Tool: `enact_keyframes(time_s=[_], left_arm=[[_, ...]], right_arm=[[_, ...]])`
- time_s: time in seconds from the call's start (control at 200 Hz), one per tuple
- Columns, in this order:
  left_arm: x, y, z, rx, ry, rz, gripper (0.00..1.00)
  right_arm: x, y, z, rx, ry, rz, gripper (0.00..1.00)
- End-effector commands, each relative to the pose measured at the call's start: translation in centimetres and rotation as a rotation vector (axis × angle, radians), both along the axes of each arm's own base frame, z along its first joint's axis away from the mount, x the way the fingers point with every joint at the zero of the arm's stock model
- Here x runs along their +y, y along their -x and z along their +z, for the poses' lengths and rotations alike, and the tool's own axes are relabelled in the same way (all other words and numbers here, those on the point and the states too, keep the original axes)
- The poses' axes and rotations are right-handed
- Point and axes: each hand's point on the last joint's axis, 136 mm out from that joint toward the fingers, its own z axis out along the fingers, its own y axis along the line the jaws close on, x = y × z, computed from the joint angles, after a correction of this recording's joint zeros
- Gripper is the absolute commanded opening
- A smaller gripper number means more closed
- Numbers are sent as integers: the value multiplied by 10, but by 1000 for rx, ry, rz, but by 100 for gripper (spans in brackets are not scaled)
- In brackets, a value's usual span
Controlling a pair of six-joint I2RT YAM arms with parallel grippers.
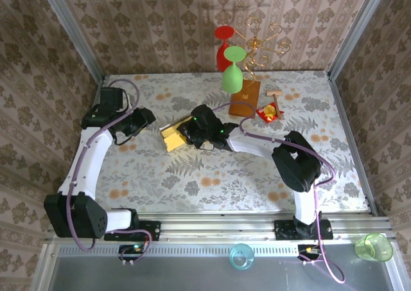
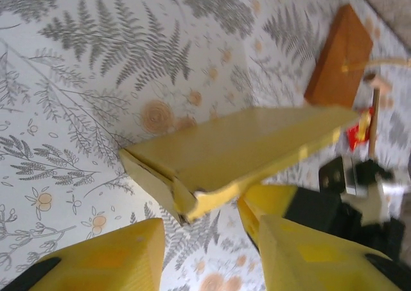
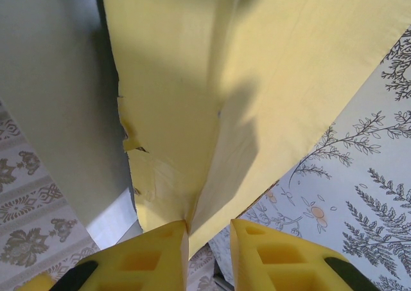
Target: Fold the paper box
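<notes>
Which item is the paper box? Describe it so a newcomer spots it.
On the floral table, look left of the brown wooden block near the back edge. The paper box is the only mustard-yellow cardboard there, unlike the small red packet.

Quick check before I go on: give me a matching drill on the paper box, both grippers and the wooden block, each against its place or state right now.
Things:
1. paper box
2. left gripper
3. right gripper
4. wooden block

Place or state:
A. open, just short of the paper box
B. at the back, bearing the wire stand
C. pinching the paper box's cardboard
D. lying between the two grippers

Pairs: 1-D, 2-A, 3-C, 4-B
</notes>
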Motion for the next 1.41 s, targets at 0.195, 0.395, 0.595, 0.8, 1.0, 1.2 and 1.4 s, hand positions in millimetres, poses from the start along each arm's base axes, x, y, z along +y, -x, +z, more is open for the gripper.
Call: enact_keyframes(time_s=[0.195,0.395,0.595,0.8,1.0,1.2,1.4], left_arm=[[-20,-18,-38,162,310,195,39],[-17,-6,-53,219,296,212,39],[-22,-7,-58,207,345,218,32],[-22,-4,-58,199,361,222,26],[-26,-2,-56,189,370,196,25],[-28,5,-61,208,352,174,26],[-32,10,-65,226,341,150,27]], right_arm=[[-16,9,-48,110,120,-14,23],[-15,8,-48,112,116,-13,23],[-15,9,-49,114,115,-13,22],[-15,9,-48,112,114,-12,22],[-14,9,-50,113,111,-11,22],[-14,8,-50,111,111,-14,22],[-14,8,-50,113,112,-14,22]])
